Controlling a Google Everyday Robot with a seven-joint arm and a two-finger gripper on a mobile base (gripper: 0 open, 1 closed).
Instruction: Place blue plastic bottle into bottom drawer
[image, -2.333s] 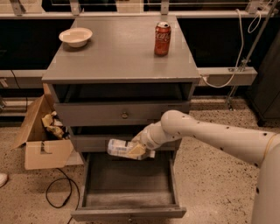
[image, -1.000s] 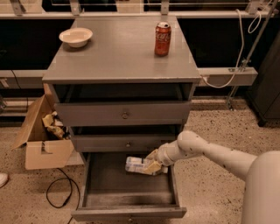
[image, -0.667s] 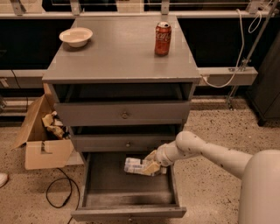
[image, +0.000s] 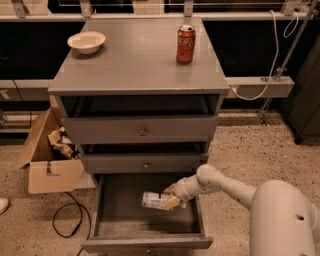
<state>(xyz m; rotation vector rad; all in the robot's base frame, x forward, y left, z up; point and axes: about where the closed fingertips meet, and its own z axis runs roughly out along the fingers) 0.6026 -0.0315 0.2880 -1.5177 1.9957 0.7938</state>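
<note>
Down in the open bottom drawer, the gripper has its fingers closed on the right end of the blue plastic bottle. The bottle lies roughly on its side over the right-middle part of the drawer floor. Can't tell if it's touching the floor or hanging just above it.

What could go sideways, imo: if it gets let go while off the floor, a round bottle on its side will probably roll, though the drawer walls should catch it. Bigger worry is the way out. The arm comes in from the right, over the drawer's right wall and just under the front of the middle drawer. Lifting straight up could bump that front, and swinging right could knock the side wall. The fingers could also drag the bottle along if they don't open wide enough.

Room-wise, there's plenty of bare drawer floor to the left and front of the bottle, less on the right where the wrist sits. The red soda can and bowl up on the tabletop are well apart from all this. Same for the cardboard box on the floor at the left.
</note>
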